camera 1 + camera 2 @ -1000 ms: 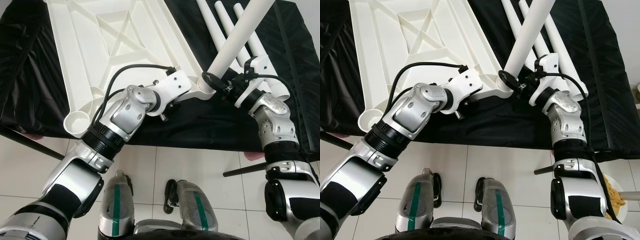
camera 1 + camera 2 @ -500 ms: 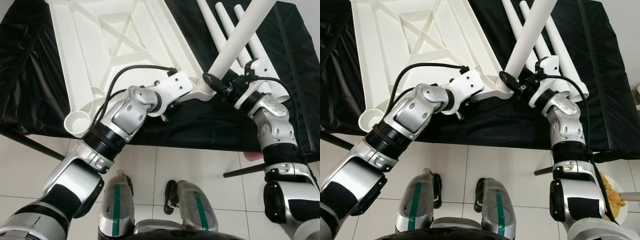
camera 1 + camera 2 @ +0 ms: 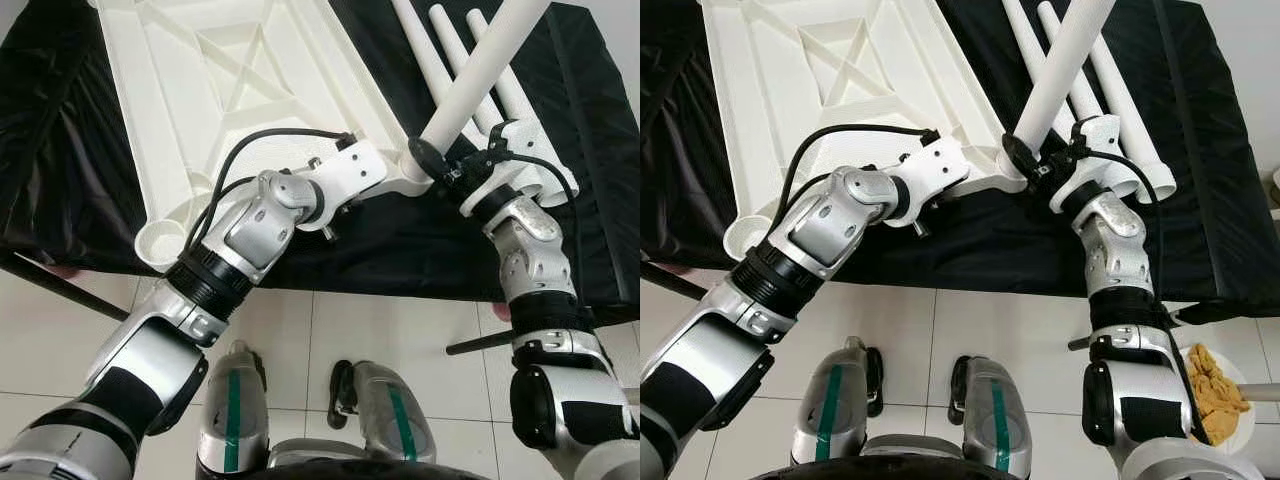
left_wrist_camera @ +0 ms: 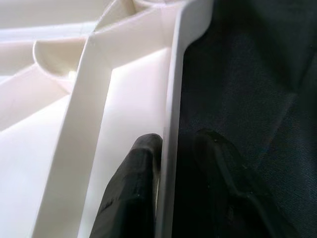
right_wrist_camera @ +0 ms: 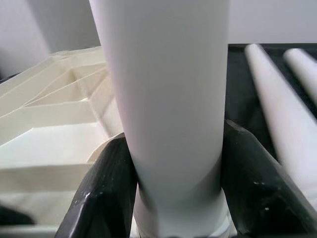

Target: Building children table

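Right gripper (image 5: 173,198) clamped on white leg (image 3: 480,70), base at tabletop (image 3: 210,90) corner socket; left gripper (image 4: 171,193) pinches tabletop rim over black cloth (image 3: 60,130).

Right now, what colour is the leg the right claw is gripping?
White: the leg is plain white, clearest in the right wrist view.

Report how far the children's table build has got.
Done: the white tabletop lies underside up on the black cloth. In hand: the left end effector clamps the tabletop's edge rib, and the right end effector holds a white leg with its lower end at the near corner socket. Left: three loose legs lie on the cloth, and the other near corner socket stands empty.
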Tool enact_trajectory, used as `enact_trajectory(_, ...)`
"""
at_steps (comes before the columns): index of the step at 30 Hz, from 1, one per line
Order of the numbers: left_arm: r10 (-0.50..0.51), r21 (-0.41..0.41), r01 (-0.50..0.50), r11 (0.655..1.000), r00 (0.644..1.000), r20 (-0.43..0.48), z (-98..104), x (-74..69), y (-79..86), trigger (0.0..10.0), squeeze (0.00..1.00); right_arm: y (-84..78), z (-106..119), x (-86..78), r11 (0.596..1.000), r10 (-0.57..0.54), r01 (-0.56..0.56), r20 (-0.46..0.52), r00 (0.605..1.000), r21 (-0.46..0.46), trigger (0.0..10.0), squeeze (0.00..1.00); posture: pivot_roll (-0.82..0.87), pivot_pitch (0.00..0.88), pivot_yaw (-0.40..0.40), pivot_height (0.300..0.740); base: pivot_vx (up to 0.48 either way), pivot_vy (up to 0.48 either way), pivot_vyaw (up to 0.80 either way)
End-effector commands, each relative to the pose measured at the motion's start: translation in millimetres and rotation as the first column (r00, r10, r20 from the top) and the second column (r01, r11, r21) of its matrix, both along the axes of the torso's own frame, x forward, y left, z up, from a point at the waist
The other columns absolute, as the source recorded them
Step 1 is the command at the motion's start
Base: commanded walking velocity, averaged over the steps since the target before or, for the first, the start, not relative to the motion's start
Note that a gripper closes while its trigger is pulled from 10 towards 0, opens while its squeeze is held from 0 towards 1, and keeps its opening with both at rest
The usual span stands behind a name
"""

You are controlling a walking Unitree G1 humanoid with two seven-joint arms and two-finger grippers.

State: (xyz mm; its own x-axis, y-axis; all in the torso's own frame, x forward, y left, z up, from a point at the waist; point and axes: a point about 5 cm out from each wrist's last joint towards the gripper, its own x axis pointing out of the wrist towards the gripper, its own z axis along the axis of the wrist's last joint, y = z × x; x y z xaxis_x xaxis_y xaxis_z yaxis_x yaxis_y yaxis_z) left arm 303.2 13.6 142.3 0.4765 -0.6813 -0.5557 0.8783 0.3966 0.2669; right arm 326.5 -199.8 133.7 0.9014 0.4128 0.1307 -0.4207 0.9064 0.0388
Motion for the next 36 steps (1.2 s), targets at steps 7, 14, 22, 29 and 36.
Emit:
enact_trajectory(7,-0.024,-0.004,0.024,1.0,0.999,-0.029,-1.5,-2.0,0.4,10.0,0.0,14.0,11.8,-1.4,0.971,-0.203,0.194,0.05,0.978,0.136,0.0,0.0,0.03,0.013,-0.055,0.74,0.0,0.0,0.0)
enact_trajectory(14,-0.02,-0.005,0.02,1.0,0.999,-0.029,-1.3,-1.9,1.4,10.0,0.0,27.5,9.2,-5.0,0.913,-0.374,0.37,-0.006,0.927,0.173,0.0,0.0,0.03,0.023,-0.059,0.74,0.0,0.0,0.0)
enact_trajectory(22,-0.019,-0.008,0.019,1.0,0.999,-0.031,-1.1,-1.8,1.4,10.0,0.0,36.5,5.7,-12.2,0.828,-0.533,0.532,-0.047,0.845,0.176,0.0,0.0,0.02,0.032,-0.055,0.74,0.0,0.0,0.0)
enact_trajectory(29,-0.024,-0.007,0.024,1.0,0.999,-0.033,-1.2,-1.7,0.9,10.0,0.0,36.9,6.9,-15.3,0.805,-0.567,0.569,-0.063,0.821,0.167,0.0,0.0,0.02,0.032,-0.051,0.74,0.0,0.0,0.0)
enact_trajectory(36,-0.025,-0.008,0.024,1.0,0.999,-0.032,-0.9,-1.6,0.8,10.0,0.0,45.0,8.2,-15.8,0.822,-0.548,0.55,-0.054,0.835,0.147,10.0,0.0,0.02,0.03,-0.052,0.74,0.0,0.0,0.0)
